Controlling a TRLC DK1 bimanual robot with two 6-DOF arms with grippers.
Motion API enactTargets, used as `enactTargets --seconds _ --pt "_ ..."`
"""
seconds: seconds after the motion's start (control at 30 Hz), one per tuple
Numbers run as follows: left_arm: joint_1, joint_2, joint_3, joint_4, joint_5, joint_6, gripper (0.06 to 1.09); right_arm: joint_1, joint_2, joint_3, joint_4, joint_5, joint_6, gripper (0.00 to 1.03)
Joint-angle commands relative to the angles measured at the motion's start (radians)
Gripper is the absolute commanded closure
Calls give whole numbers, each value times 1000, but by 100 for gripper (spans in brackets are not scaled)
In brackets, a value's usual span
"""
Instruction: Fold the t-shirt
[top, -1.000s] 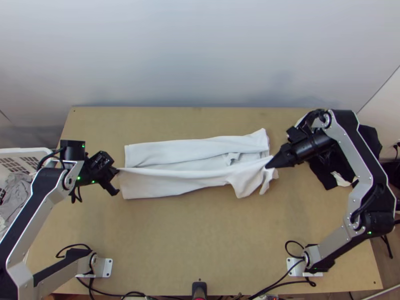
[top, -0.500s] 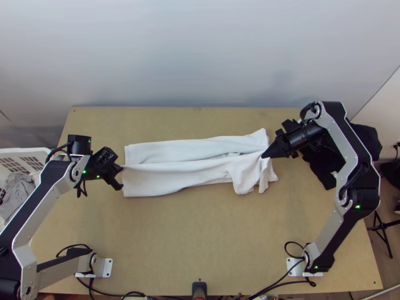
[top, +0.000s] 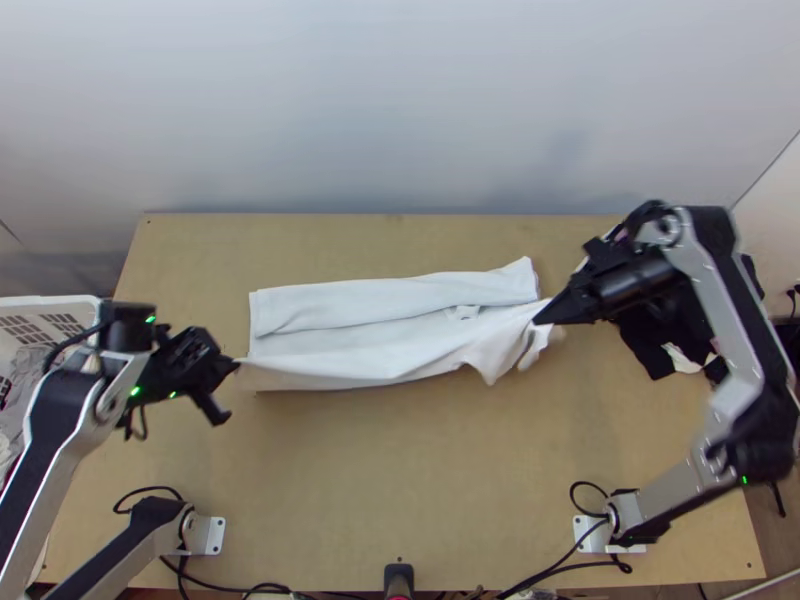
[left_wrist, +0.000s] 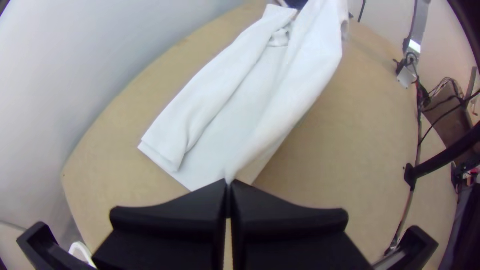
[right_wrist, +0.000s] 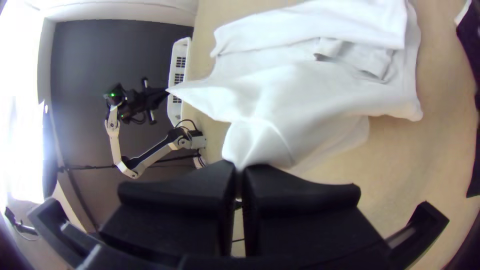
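Since the last frame, your left gripper (top: 238, 365) has come nearer along the table's left side and your right gripper (top: 536, 321) has risen a little, so the near part of the white t-shirt (top: 380, 350) has been drawn towards the near side and opened away from the far part. The t-shirt lies lengthwise from left to right across the middle of the table (top: 400, 480), its far side folded over in a long flat strip. In the left wrist view you can see your left fingers (left_wrist: 185, 215) closed together, with the cloth at the t-shirt's left end pinched at their tips and rising to them in a soft ridge. Your right fingers (right_wrist: 200, 192) are closed too, gripping cloth near the t-shirt's right end, where loose folds hang beside the tips. Between the two grippers you have the near layer stretched and lifted. Towards the right end, a small rumpled bit of cloth shows between that layer and the far strip. At the table's right side, you have a dark cloth (top: 648, 345) lying bunched under the right arm, and off the left edge stands a white basket (top: 28, 309) with grey cloth (top: 32, 362) in it.
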Motion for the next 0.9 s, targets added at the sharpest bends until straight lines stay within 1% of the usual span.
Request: enactTargets --seconds 0.0,0.1,0.2,0.3,0.4,0.47,0.5,0.57,0.6,0.7,0.77,0.87 --pt "-17 -205 54 -119 18 -79 105 2 -247 121 14 -7 67 100" --pt "-12 -269 59 -154 26 -104 105 2 -353 159 39 4 108 100" --pt "-9 -318 48 -187 26 -110 105 -1 -455 123 54 38 116 100" --pt "-10 -350 23 -202 26 -110 105 -10 -550 -45 63 46 136 100" --pt "-18 -353 8 -207 31 -108 105 -7 -593 -313 59 53 187 100" --pt "-27 -350 3 -207 31 -104 105 -8 -626 -434 62 78 188 100" --pt "-32 -347 3 -207 31 -101 105 -5 -635 -489 60 78 207 100" --pt "-46 -343 0 -208 31 -91 105 30 -647 -606 56 76 274 100" --pt "-56 -335 -4 -210 29 -88 105 22 -659 -635 57 78 277 100" --pt "-78 -312 -18 -210 31 -79 105 18 -672 -614 62 78 269 100" --pt "-81 -286 -23 -204 29 -58 105 16 -644 -578 66 76 254 100" --pt "-76 -220 -20 -141 27 -39 105 -31 -572 -532 82 75 216 100"
